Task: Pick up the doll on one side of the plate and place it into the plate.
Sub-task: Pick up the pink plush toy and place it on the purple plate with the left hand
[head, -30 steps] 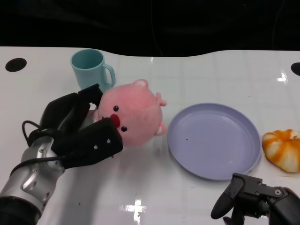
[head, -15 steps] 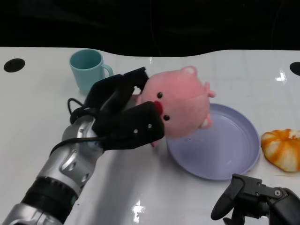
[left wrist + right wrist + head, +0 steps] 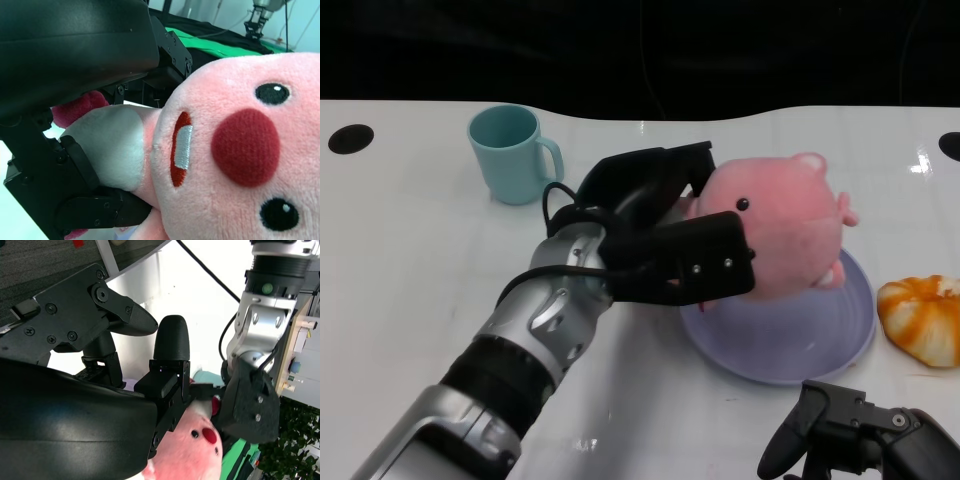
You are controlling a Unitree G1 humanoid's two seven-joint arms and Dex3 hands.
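Carry step: left hand (image 3: 665, 250) fingers grip doll (image 3: 785, 225) over plate (image 3: 820, 340); next, lower and release; right hand (image 3: 850, 445) idle, holding nothing.

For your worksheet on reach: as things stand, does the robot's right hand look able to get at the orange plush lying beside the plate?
Probably yes. The right hand is empty at the table's near edge, and the orange plush lies just beyond it, right of the plate. Nothing stands between them; the left hand holds the pink doll over the plate, off to one side.
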